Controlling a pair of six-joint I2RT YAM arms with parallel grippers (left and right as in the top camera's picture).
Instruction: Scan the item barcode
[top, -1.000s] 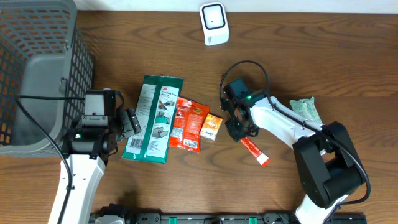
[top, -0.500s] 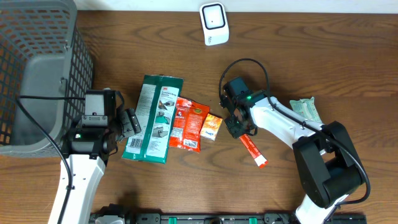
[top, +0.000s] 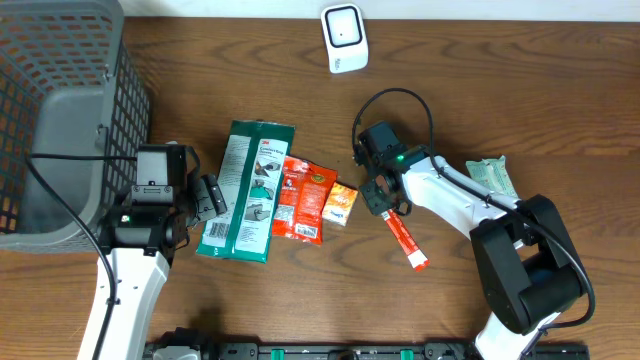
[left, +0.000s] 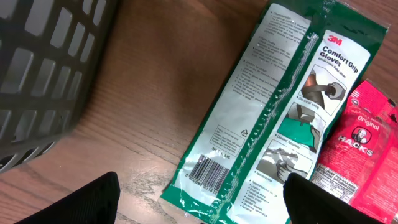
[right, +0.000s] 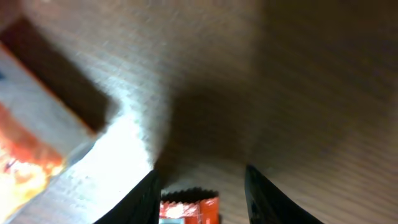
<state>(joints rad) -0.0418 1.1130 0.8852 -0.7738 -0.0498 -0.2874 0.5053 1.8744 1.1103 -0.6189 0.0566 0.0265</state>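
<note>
Currently: right end effector (top: 385, 205) straddles one end of red stick packet (top: 407, 240) — clenched or not, cannot tell. Left end effector (left: 200, 180) released wide, near green glove pack (left: 273, 112).

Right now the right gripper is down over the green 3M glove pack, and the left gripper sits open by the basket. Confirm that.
Not right. The right gripper is down over the red stick packet, not the green 3M glove pack, as the overhead view shows. The left gripper does sit open by the basket.
</note>
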